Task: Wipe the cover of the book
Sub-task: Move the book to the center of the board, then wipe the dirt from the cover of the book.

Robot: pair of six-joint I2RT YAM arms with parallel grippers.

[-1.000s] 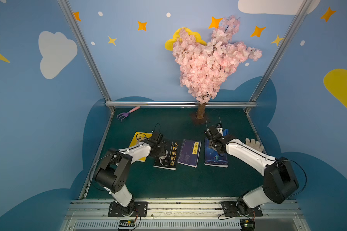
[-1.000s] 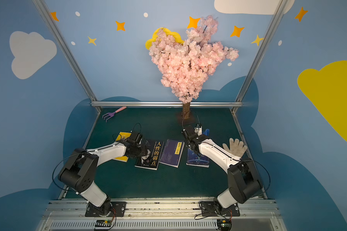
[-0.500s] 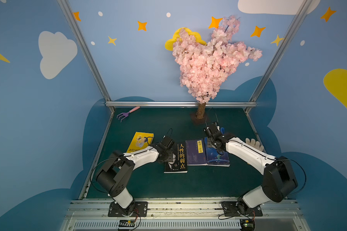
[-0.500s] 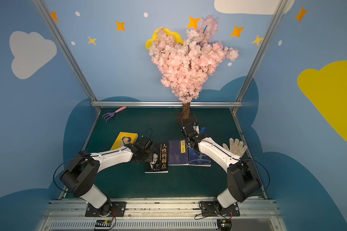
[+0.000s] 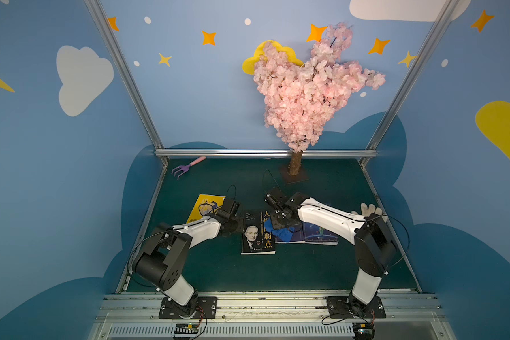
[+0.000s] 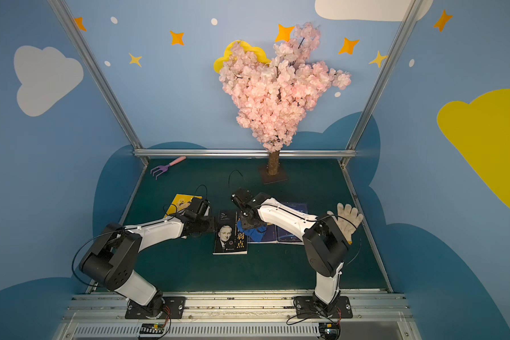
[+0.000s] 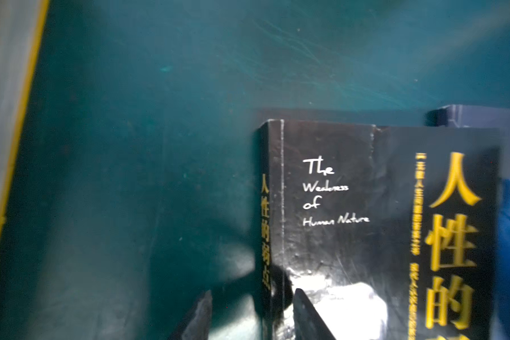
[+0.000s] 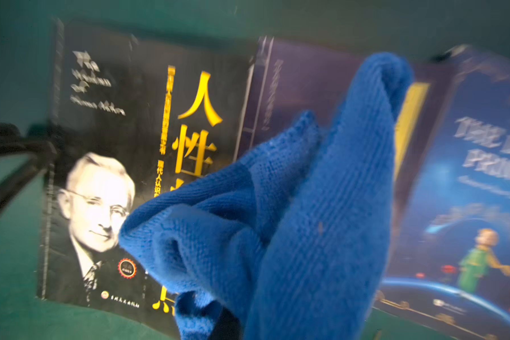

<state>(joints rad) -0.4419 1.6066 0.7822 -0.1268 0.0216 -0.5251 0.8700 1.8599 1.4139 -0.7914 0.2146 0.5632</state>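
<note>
Blue cloth (image 8: 277, 220) overlaps black book (image 8: 100, 147), purple book (image 8: 292, 82).

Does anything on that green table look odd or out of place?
A white glove lies at the right edge of the table and a purple toy rake in the far left corner, both unrelated to wiping books. The black book has a creased, scuffed cover near its spine.

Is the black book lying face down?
No, the black book lies closed with its portrait and gold title facing up.
</note>
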